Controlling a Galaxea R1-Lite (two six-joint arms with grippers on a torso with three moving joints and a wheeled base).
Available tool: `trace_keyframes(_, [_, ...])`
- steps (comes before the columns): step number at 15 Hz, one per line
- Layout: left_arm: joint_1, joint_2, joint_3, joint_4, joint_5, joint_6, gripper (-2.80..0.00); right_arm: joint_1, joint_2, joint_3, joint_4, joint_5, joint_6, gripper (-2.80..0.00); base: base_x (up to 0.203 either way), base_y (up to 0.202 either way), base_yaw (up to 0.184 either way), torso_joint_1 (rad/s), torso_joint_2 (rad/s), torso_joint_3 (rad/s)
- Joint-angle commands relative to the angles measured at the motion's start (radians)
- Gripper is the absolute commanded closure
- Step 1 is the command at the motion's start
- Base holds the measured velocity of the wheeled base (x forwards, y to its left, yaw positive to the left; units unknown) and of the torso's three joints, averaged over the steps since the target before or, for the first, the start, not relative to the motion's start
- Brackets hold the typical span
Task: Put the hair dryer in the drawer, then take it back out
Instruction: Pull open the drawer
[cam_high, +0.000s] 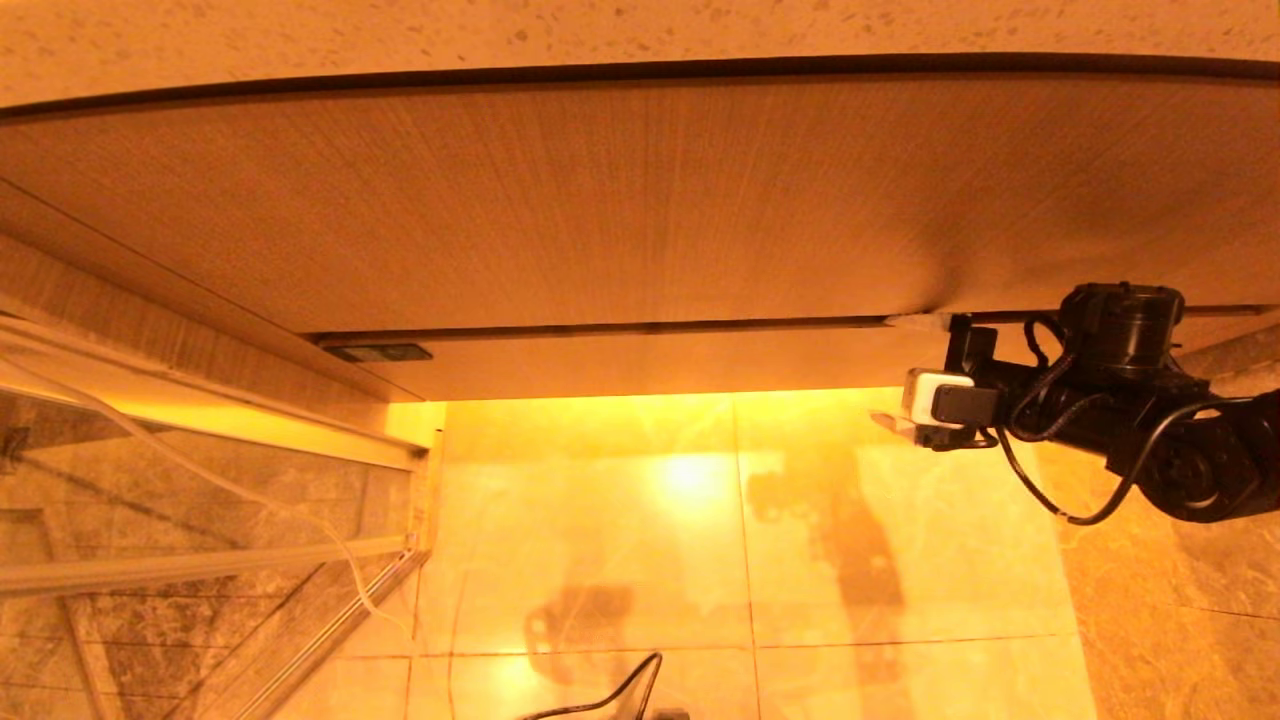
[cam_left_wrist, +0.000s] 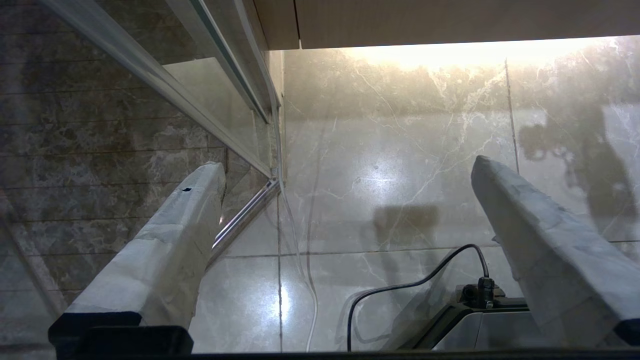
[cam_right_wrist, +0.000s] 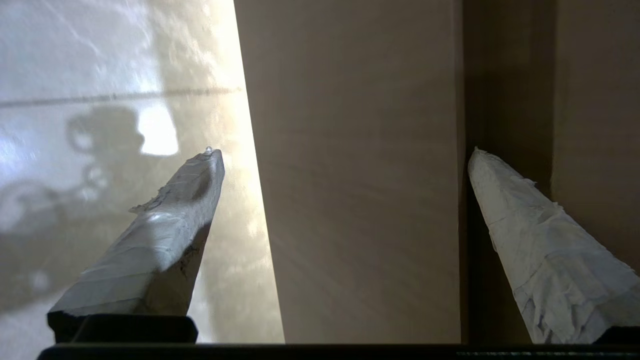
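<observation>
The drawer (cam_high: 650, 365) is the narrow light-wood strip under the taller front panel, and it is pushed in. The hair dryer is not in any view. My right gripper (cam_high: 895, 372) is at the drawer's right end, open. One taped finger sits in the dark gap above the front and the other hangs below it over the floor. In the right wrist view the drawer front (cam_right_wrist: 360, 175) fills the space between the fingers of the right gripper (cam_right_wrist: 345, 155) without touching them. My left gripper (cam_left_wrist: 350, 167) hangs open and empty low over the floor tiles.
The tall wood-grain front panel (cam_high: 600, 200) and the speckled stone counter (cam_high: 600, 30) rise above the drawer. A glass door with a metal frame (cam_high: 200, 560) stands at the left. Glossy marble floor (cam_high: 700, 560) lies below. The robot base with a black cable (cam_left_wrist: 480, 310) sits under the left gripper.
</observation>
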Motion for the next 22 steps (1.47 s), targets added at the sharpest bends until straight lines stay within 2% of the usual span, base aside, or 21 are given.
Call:
trace_keyframes(1, [0.000, 0.000, 0.000, 0.000, 0.000, 0.000, -2.80, 0.002, -0.007, 0.007, 0.003, -0.026, -0.010, -2.80, 0.000, 0.000, 0.000, 0.000, 0.00, 0.000])
trace_keyframes(4, [0.000, 0.000, 0.000, 0.000, 0.000, 0.000, -2.80, 0.028, -0.007, 0.006, 0.026, -0.089, -0.009, -2.80, 0.000, 0.000, 0.000, 0.000, 0.00, 0.000])
trace_keyframes(8, [0.000, 0.000, 0.000, 0.000, 0.000, 0.000, -2.80, 0.032, -0.015, 0.008, 0.078, -0.126, -0.012, -2.80, 0.000, 0.000, 0.000, 0.000, 0.00, 0.000])
trace_keyframes(13, [0.000, 0.000, 0.000, 0.000, 0.000, 0.000, -2.80, 0.046, -0.016, 0.004, 0.129, -0.243, -0.013, -2.80, 0.000, 0.000, 0.000, 0.000, 0.00, 0.000])
trace_keyframes(22, [0.000, 0.000, 0.000, 0.000, 0.000, 0.000, -2.80, 0.053, -0.038, 0.011, 0.232, -0.254, -0.013, -2.80, 0.000, 0.000, 0.000, 0.000, 0.00, 0.000])
